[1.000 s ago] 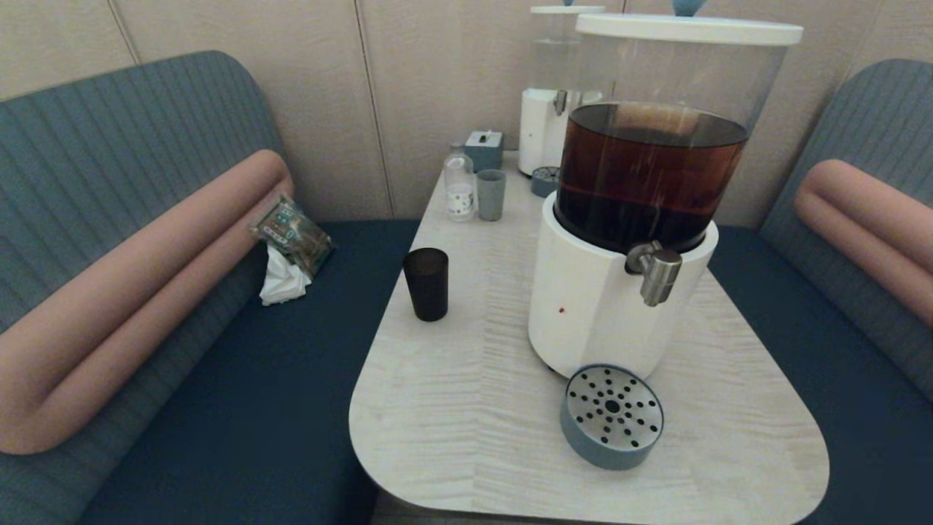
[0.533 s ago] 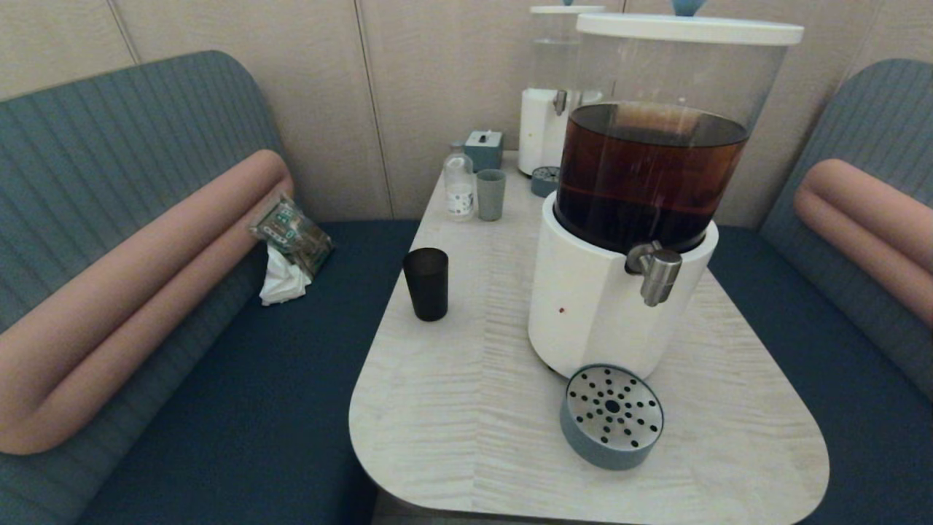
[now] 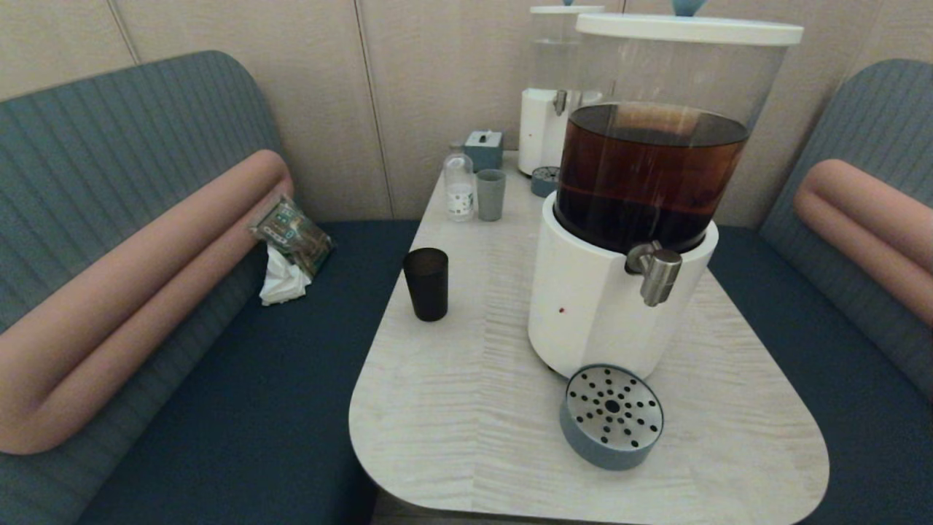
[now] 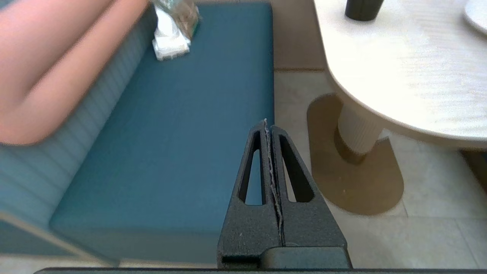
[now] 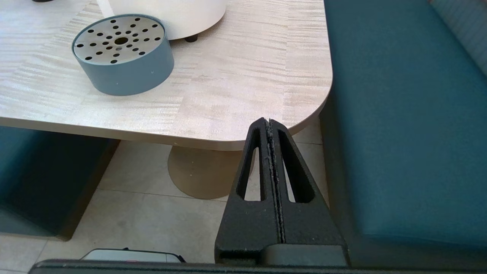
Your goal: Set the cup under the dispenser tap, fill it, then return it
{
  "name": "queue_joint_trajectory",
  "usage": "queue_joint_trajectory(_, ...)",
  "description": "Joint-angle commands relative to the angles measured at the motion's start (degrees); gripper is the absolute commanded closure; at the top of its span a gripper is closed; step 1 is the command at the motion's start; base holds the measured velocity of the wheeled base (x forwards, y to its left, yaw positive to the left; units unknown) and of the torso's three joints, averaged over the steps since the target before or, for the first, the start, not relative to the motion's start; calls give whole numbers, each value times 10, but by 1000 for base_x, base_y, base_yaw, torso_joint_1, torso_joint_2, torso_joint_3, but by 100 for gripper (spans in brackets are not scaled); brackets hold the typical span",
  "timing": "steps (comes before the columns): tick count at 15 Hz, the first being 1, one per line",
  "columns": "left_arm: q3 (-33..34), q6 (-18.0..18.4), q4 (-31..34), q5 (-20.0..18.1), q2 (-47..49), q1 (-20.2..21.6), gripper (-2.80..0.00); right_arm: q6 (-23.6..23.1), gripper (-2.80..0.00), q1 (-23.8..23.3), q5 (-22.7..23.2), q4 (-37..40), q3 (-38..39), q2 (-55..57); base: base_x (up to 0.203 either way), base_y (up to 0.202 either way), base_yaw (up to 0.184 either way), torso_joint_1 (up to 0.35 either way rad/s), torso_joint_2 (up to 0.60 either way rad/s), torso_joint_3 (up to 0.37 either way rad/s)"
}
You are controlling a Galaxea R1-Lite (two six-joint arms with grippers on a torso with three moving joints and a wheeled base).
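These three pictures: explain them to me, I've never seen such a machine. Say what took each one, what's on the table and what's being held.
A two-armed robot took them. The wide picture comes from its head camera, looking down at a table. On it stand a dark cup, a big drink dispenser with a steel tap, a round drip tray, and further back a bottle and a small grey cup. The other two come from cameras on its wrists. The left gripper hangs shut over the bench, the right gripper shut by the table's near edge. Nothing is held.
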Motion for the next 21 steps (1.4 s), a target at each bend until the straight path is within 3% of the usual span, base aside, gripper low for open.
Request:
queue_joint_trajectory(1,-6,1,8,0,2,0,0,0,0,0,0,0,0,0,0,0,0,0,0,0)
queue_joint_trajectory(21,3,-12,-21,2,2,0,0,1,0,0,0,0,0,0,0,0,0,0,0,0)
